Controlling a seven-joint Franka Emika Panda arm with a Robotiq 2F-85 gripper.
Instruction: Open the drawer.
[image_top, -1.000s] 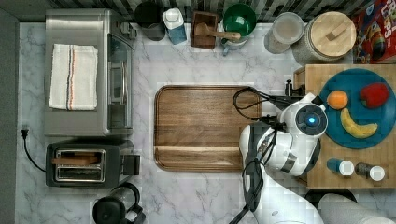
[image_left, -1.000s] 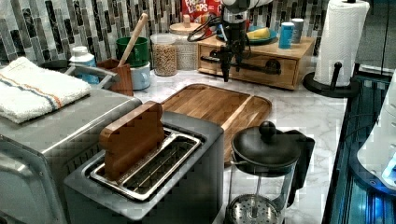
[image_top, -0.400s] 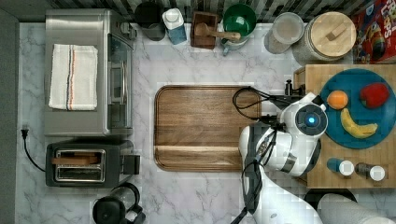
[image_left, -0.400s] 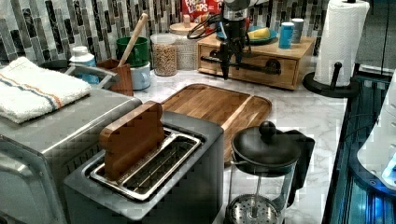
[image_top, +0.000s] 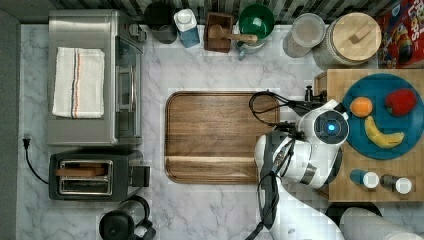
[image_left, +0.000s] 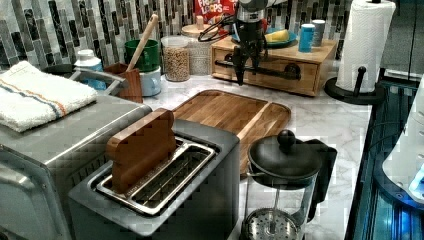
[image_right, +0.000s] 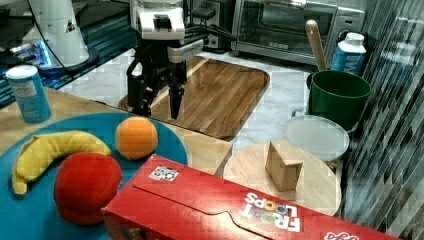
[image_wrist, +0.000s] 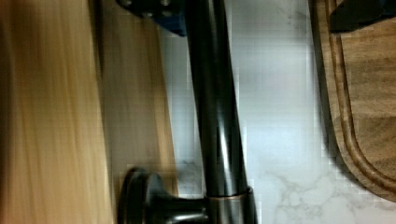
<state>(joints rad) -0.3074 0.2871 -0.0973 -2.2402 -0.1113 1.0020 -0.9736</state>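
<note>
In the top view, the arm is seen at the top view's right, between the cutting board (image_top: 220, 136) and the wooden box carrying a blue plate (image_top: 400, 145). The end effector itself is hidden under the wrist here, and the drawer front cannot be made out from above.

In the left view, the drawer (image_left: 272, 72) is seen in the front of the box at the back of the marble surface (image_left: 325, 120), closed flush with the box. The end effector (image_left: 246, 67) is hung vertically in front of the black bar handle (image_left: 280, 74), near the handle's end on the left view's left. Whether the handle is touched cannot be told.

In the right view, the end effector (image_right: 160, 107) is pointed down just past the box's edge, and its fingers (image_right: 176, 102) are held apart with a clear gap between them. Nothing is gripped.

In the wrist view, the handle (image_wrist: 217, 116) is shown running between the two fingertips, one beside the drawer front (image_wrist: 60, 121), the other over the cutting board (image_wrist: 369, 93). A gap is seen only on the cutting board's side of the bar.
</note>
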